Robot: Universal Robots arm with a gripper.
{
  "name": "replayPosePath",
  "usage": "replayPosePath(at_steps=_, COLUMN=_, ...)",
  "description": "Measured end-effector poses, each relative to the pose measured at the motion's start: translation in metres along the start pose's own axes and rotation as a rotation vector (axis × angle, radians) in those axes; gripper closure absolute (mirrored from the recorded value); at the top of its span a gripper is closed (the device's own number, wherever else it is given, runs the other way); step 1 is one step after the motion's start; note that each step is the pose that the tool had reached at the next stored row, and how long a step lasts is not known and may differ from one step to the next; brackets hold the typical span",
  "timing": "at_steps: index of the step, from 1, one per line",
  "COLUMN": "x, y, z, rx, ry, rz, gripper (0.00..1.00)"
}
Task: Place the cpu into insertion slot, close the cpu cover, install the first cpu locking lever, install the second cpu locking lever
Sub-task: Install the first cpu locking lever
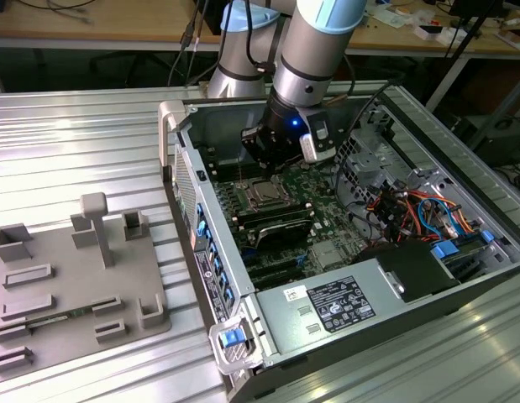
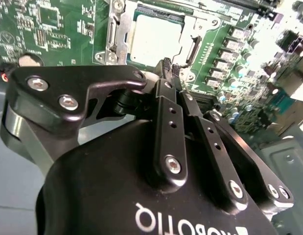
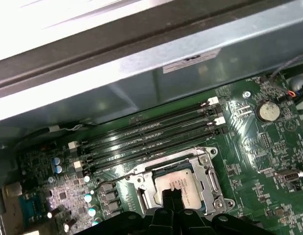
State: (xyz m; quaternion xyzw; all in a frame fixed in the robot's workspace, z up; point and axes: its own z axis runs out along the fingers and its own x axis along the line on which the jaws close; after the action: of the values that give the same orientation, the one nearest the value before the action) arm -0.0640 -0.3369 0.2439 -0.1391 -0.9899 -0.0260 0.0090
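An open computer case [image 1: 217, 113] lies on a ribbed metal table [image 1: 75, 126] — inside it, a grey power supply [image 1: 327, 306] and a tangle of orange and blue cables [image 1: 415, 210]. A grey moulded tray [image 1: 62, 252] lies just beside the case, on the exterior view's left. In the first wrist view, long black memory slots [image 3: 151, 139] run side by side, a coin battery [image 3: 268, 110] near their ends.

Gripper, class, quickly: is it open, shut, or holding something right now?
Gripper: shut, fingertips together close to the cpu, nothing seen between them.
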Motion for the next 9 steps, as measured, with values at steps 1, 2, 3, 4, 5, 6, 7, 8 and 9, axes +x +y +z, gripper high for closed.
replayPosePath(at_steps=1, x=0.0001, y=0.0, z=-0.0012, rx=0.0002, ry=0.0004, rz=-0.008, gripper=0.89)
replayPosePath(at_steps=2, x=0.0003, y=0.0001, z=-0.0029, rx=0.0003, ry=0.0008, rz=-0.015, gripper=0.89)
replayPosePath(at_steps=3, x=0.0005, y=0.0001, z=-0.005, rx=0.0006, ry=0.0011, rz=-0.021, gripper=0.89)
replayPosePath(at_steps=4, x=0.0007, y=0.0002, z=-0.0069, rx=0.0006, ry=0.0014, rz=-0.028, gripper=0.89)
replayPosePath(at_steps=5, x=0.0008, y=0.0003, z=-0.0081, rx=0.0009, ry=0.0019, rz=-0.039, gripper=0.89)
replayPosePath(at_steps=6, x=0.0008, y=0.0003, z=-0.0086, rx=0.0012, ry=0.0026, rz=-0.052, gripper=0.89)
replayPosePath(at_steps=7, x=0.0009, y=0.0003, z=-0.0085, rx=0.0014, ry=0.0033, rz=-0.066, gripper=0.89)
replayPosePath(at_steps=8, x=0.0009, y=0.0002, z=-0.0086, rx=0.0019, ry=0.0041, rz=-0.083, gripper=0.89)
replayPosePath(at_steps=9, x=0.0009, y=0.0002, z=-0.0086, rx=0.0026, ry=0.0051, rz=-0.102, gripper=0.89)
